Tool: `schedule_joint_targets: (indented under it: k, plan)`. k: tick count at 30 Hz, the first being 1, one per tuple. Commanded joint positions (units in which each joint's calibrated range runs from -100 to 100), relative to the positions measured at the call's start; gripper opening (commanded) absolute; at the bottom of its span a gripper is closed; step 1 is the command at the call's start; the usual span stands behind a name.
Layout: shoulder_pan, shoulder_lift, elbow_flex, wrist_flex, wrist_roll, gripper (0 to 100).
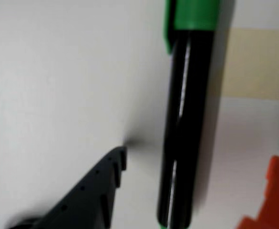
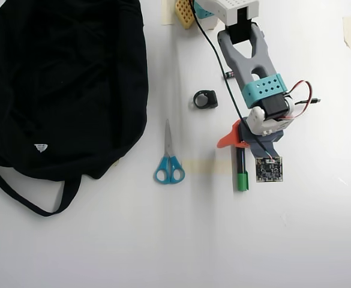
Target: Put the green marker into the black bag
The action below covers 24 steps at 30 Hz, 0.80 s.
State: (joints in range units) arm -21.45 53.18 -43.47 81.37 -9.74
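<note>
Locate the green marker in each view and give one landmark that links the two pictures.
Wrist view: the green marker stands upright, right of centre, its green cap at the top edge, between the dark jaw and the orange jaw.
Overhead view: the green marker lies right of centre below the arm, cap pointing to the bottom edge, right of the scissors.
Shared landmark: the beige tape strip on the table beside the cap.

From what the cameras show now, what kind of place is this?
Probably a hobby or home workbench: a plain white tabletop with tape marks, blue-handled scissors, a large soft black fabric bag, and a 3D-printed arm.
</note>
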Motion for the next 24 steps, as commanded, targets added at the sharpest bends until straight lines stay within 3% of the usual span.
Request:
schedule_joint_targets:
  k: [1, 24]
  plan:
    - [0.29, -0.64, -2.35, -0.40, 0.30, 37]
    - [1.41, 2.43, -1.72, -0.49, 2.77, 36]
